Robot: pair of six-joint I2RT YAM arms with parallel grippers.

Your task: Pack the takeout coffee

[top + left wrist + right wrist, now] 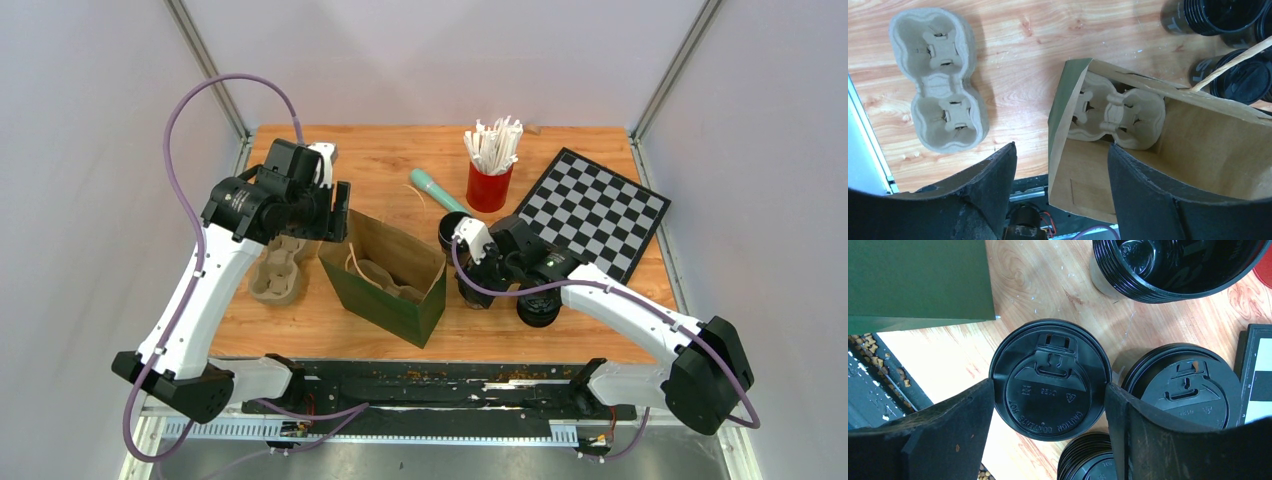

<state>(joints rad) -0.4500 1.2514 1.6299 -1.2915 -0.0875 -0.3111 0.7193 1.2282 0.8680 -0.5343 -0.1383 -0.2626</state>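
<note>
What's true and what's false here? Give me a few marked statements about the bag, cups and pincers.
1. A carrier lies inside the bag. True.
2. The red cup is empty. False: white sticks stand in it.
3. The right pincer has one finger on each side of a lidded cup. True.
4. A cup stands in the bag. False: the bag holds only the carrier.
5. The other carrier, on the table, holds two cups. False: both its holes are empty.
</note>
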